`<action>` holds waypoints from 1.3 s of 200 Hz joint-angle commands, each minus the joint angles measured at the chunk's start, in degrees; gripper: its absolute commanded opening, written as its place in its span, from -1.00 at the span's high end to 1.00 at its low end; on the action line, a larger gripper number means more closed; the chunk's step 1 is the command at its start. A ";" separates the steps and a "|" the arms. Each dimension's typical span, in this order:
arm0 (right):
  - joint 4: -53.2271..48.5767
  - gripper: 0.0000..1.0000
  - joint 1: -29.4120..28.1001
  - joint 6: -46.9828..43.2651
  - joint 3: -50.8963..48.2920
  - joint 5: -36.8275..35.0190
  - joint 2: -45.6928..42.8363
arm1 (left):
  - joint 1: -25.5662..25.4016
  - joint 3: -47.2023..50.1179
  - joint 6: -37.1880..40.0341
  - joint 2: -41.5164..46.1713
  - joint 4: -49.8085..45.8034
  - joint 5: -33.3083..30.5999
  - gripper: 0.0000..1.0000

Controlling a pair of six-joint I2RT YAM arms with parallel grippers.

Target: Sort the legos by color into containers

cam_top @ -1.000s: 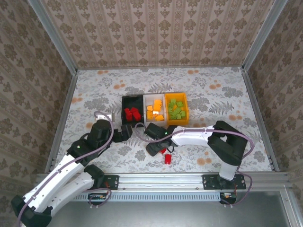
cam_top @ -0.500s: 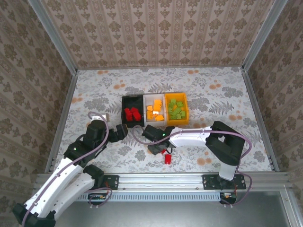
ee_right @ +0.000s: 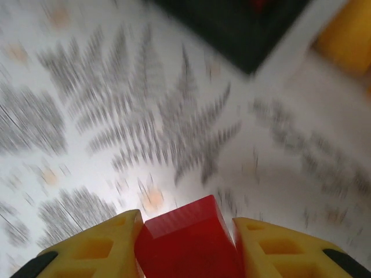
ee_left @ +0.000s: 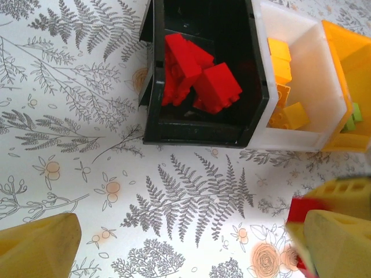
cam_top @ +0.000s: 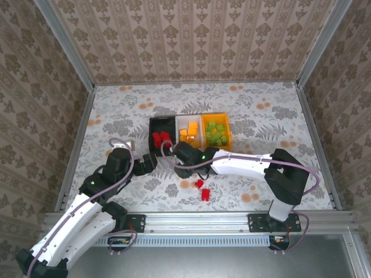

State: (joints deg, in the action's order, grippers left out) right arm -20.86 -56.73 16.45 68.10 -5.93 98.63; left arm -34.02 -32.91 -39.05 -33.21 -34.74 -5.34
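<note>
At lower centre of the right wrist frame, the right gripper [ee_right: 188, 246] was clamped on a red brick [ee_right: 188, 240], its bulk showing above the fingertips. The black bin [ee_left: 197, 134], upper centre in the left wrist frame, already held red ones, so the carry wanted enough height to clear its near wall, then a low release. The left gripper [ee_left: 194, 246], fingers apart, was best kept aside. Two red bricks [cam_top: 206, 194] lay at lower centre of the top frame.

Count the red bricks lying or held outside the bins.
3: one brick in the right gripper, a nearer brick and a farther brick on the table. The right arm may hide more.
</note>
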 commanded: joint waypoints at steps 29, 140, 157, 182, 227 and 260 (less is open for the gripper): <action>1.61 0.28 4.95 2.52 18.78 2.79 9.73 | 0.18 2.78 -1.77 2.05 -1.57 1.87 -0.99; -3.79 -0.54 10.50 7.22 44.71 4.18 25.79 | -3.42 4.63 -1.02 2.19 -1.56 3.26 -0.99; -2.75 -0.57 10.38 7.20 40.69 4.99 21.59 | -3.51 4.10 -0.78 2.09 -1.30 2.98 -1.00; -1.67 -0.61 9.72 6.83 29.14 5.89 12.37 | -3.60 3.46 -0.38 2.19 -0.14 2.55 -0.99; -3.56 -0.65 7.06 7.69 2.81 4.22 -5.92 | -3.68 3.47 -0.34 0.75 3.21 2.63 -1.00; -8.97 -0.67 3.84 10.42 -13.35 1.46 -15.61 | -3.77 3.90 -0.39 -1.14 4.63 2.73 -1.00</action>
State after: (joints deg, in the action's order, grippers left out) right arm -23.62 -51.00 24.05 63.29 -1.69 87.29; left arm -37.54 -28.36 -39.70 -33.52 -32.34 -2.15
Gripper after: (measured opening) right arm 0.834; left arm 0.997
